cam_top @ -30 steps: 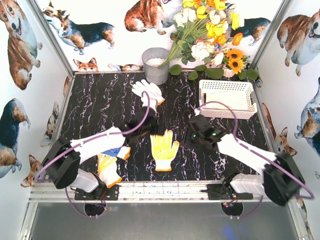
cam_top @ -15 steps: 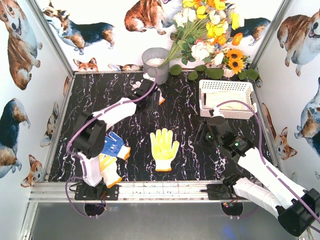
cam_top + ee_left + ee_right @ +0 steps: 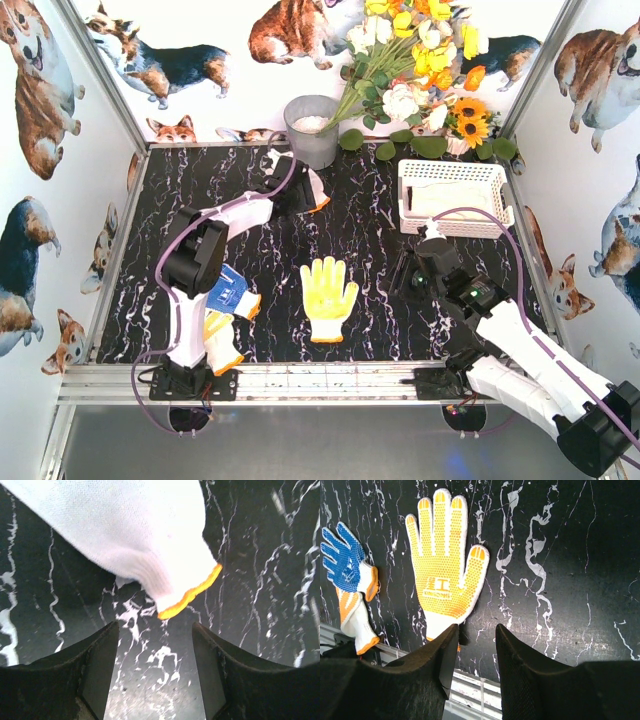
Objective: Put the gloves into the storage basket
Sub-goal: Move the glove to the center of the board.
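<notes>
A white glove [image 3: 314, 186] with an orange cuff lies at the back of the table, near the bucket. My left gripper [image 3: 286, 192] hangs over it. In the left wrist view the glove's cuff [image 3: 186, 598] sits just beyond my left gripper [image 3: 155, 627], which is open with only tabletop between its fingers. A yellow-palmed glove [image 3: 330, 296] lies flat mid-table; it shows again, yellow-palmed glove [image 3: 445, 565], ahead of my open, empty right gripper [image 3: 476, 629]. A blue-palmed glove [image 3: 228, 292] and an orange-palmed glove [image 3: 218, 342] lie front left. The storage basket [image 3: 455, 226] stands back right, behind my right gripper [image 3: 408, 272].
A grey metal bucket [image 3: 312, 130] stands at the back centre, with a flower bouquet [image 3: 420, 70] beside it. Corgi-print walls close in three sides. A metal rail [image 3: 330, 382] runs along the near edge by the arm bases.
My left arm has swung from mid-table out to the far white glove, its jaws narrowing. My right arm has risen a little, in front of the basket.
</notes>
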You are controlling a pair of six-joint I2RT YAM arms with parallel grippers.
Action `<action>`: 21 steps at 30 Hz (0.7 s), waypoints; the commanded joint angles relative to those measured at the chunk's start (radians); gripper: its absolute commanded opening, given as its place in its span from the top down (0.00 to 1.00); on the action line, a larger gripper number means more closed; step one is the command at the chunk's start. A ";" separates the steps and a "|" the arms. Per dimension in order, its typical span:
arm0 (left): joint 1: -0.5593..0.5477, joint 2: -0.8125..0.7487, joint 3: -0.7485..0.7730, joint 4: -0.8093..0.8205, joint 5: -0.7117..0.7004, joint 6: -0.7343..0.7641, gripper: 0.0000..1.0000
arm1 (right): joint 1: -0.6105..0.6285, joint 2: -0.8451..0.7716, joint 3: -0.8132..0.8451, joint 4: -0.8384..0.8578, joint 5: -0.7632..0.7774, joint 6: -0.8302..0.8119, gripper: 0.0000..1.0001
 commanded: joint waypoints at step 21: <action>0.057 0.156 -0.039 0.260 0.012 -0.306 0.72 | -0.004 0.014 -0.005 0.071 -0.025 0.011 0.61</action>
